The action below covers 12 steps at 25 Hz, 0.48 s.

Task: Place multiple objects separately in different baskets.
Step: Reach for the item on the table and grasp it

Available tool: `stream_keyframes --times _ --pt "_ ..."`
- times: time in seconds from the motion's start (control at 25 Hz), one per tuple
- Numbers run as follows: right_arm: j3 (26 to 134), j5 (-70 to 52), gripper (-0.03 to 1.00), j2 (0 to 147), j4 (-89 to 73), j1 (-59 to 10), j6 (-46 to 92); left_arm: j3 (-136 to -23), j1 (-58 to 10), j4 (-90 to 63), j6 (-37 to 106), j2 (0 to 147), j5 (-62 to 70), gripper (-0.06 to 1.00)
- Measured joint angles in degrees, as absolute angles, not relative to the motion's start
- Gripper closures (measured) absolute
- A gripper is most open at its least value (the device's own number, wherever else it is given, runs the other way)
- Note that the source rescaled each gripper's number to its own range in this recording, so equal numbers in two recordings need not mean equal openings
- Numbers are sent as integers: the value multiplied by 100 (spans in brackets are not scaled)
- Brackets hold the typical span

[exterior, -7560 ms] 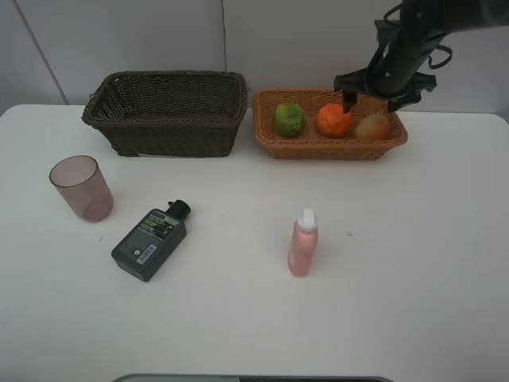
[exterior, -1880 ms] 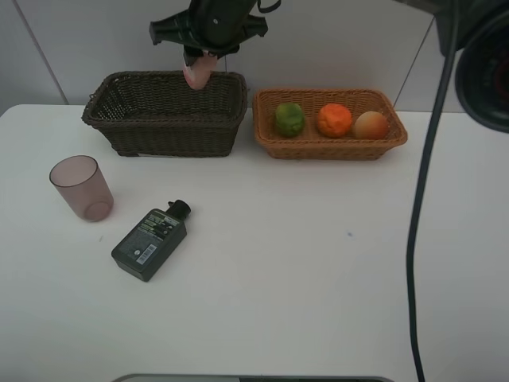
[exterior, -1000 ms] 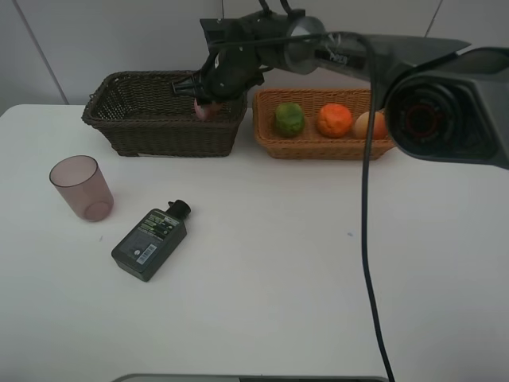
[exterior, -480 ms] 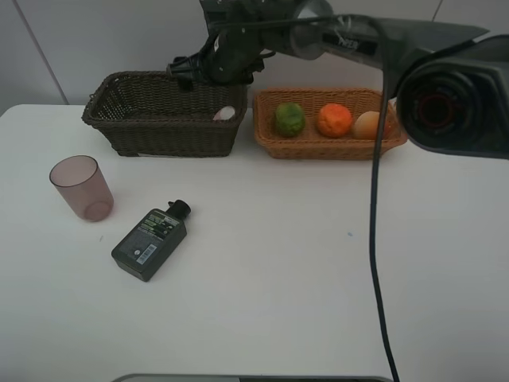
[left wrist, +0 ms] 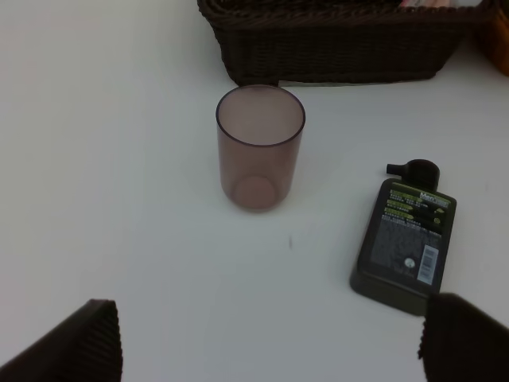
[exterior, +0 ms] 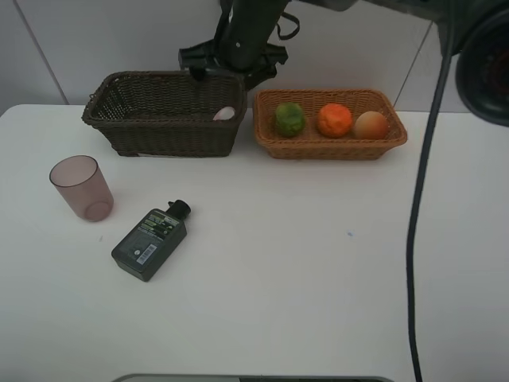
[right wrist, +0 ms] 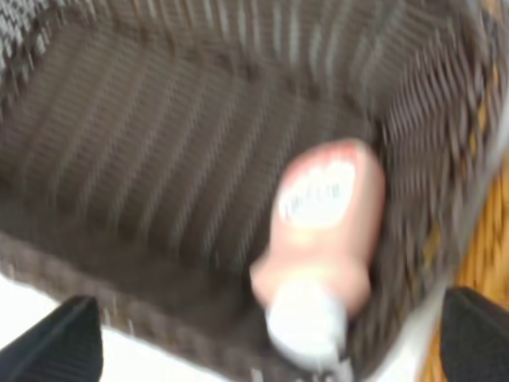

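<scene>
The pink white-capped bottle [right wrist: 322, 231] lies on its side in the right end of the dark brown basket [exterior: 163, 127]; only its rounded body end shows over the rim from above. My right gripper [exterior: 231, 64] hangs open just above that basket's back right corner, nothing between its fingers [right wrist: 56, 342]. The green fruit [exterior: 289, 119], orange [exterior: 335, 119] and peach [exterior: 371, 125] sit in the orange-tan basket [exterior: 330, 150]. The purplish cup [left wrist: 260, 147] stands upright and the dark flat bottle [left wrist: 407, 239] lies on the table, both ahead of my open left gripper [left wrist: 270, 342].
The right arm and its black cable [exterior: 421, 199] reach across from the right, over the tan basket. The white table [exterior: 318, 270] ends at a wall right behind both baskets. The cup [exterior: 81, 187] and dark bottle [exterior: 151, 239] lie left of centre.
My right gripper opened and let go of the pink bottle, which now lies in the dark basket. The gripper has lifted slightly above the rim. The left arm has not moved.
</scene>
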<state>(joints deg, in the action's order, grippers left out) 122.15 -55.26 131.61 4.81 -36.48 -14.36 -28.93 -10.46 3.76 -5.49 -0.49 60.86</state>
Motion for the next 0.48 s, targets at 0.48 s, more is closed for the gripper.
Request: stream_keyframes --times 0.48 --pt "8068 -5319 7 10344 320 -2537 -1436 -2893 -1046 376 -549 -49 6086 -1"
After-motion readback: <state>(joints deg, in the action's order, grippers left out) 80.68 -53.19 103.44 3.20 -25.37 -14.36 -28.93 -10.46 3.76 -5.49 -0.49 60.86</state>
